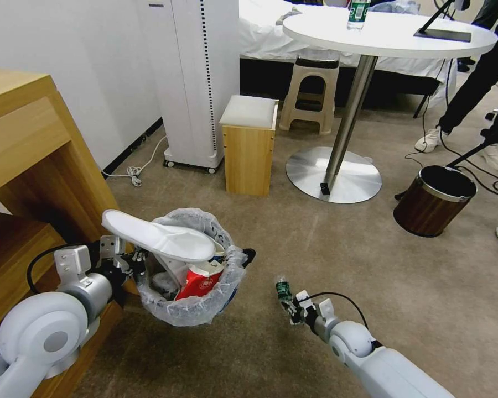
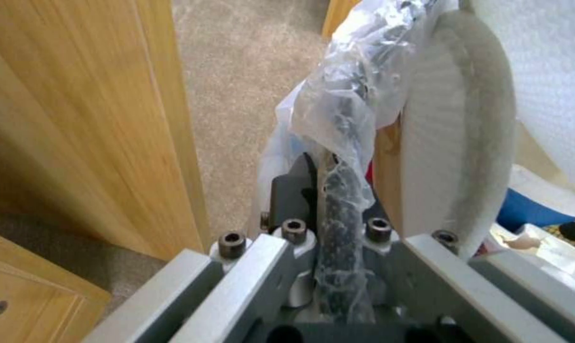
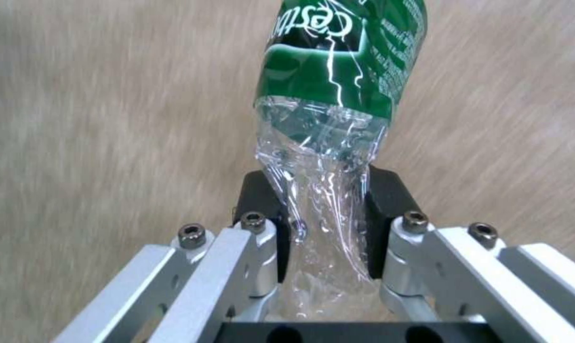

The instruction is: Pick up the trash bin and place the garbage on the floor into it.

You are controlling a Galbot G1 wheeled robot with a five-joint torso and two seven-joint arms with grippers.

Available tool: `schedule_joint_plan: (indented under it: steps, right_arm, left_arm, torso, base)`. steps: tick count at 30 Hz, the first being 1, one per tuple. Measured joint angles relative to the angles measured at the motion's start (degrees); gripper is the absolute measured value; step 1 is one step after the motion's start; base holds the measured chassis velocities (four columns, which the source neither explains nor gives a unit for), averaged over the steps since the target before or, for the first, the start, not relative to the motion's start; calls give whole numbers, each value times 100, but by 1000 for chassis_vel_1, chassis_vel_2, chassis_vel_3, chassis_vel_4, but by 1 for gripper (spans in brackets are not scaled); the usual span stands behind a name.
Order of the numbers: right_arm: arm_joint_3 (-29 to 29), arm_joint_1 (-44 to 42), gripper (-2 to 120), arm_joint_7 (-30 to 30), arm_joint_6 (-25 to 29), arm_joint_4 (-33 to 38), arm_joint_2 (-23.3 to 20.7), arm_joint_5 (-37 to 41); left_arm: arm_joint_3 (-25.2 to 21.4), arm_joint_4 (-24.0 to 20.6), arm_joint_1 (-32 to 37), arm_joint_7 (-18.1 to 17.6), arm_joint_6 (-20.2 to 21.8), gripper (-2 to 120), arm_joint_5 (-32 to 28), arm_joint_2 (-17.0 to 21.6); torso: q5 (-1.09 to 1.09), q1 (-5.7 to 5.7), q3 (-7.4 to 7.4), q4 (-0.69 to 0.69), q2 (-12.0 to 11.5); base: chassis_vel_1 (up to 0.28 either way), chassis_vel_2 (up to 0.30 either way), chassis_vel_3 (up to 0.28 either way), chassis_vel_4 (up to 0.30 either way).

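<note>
Beige carpet (image 1: 293, 249); left hand (image 2: 335, 200) grips trash bin (image 1: 191, 309), right hand (image 3: 325, 209) pinches bottle (image 3: 338, 85).

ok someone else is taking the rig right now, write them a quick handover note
Left gripper: shut on the bag-lined rim of the trash bin, held off the floor beside the wooden desk.
Right gripper: shut on a crushed green-label bottle, to the bin's right.
Done: a white slipper and a red wrapper are in the bin.
Left: the bottle is not yet in the bin.
</note>
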Motion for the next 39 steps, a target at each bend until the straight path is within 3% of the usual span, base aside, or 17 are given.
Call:
schedule_joint_plan:
  steps: [6, 11, 14, 21, 27, 39]
  right_arm:
    - [334, 36, 18, -75, 282, 579, -193, 62]
    - [483, 269, 18, -277, 879, 1265, -297, 246]
    - [473, 517, 18, -698, 1531, 1580, -301, 561]
    - [348, 924, 18, -1673, 2356, 1694, -179, 1332]
    - [234, 1268, 18, -2509, 2645, 1771, -54, 1920]
    - [-148, 1624, 18, -3384, 2798, 1762, 139, 2223]
  left_arm:
    - [56, 2, 44, 13, 0, 0, 57, 29]
    - [227, 5, 79, 46, 5, 0, 136, 8]
    - [315, -23, 80, 59, 21, 0, 119, 5]
    - [390, -60, 136, 149, 25, 0, 33, 65]
    - [499, -101, 122, 195, 38, 0, -106, 113]
    - [613, -104, -27, 361, 34, 0, -283, 190]
  torso:
    - [0, 0, 0, -1, 0]
    - [-1, 0, 0, 0, 0]
    - [-1, 0, 0, 0, 0]
    - [-1, 0, 0, 0, 0]
    - [-1, 0, 0, 0, 0]
    - [-1, 0, 0, 0, 0]
  base:
    - [0, 0, 0, 0]
    - [0, 0, 0, 0]
    - [0, 0, 0, 0]
    - [0, 0, 0, 0]
    - [0, 0, 0, 0]
    - [0, 0, 0, 0]
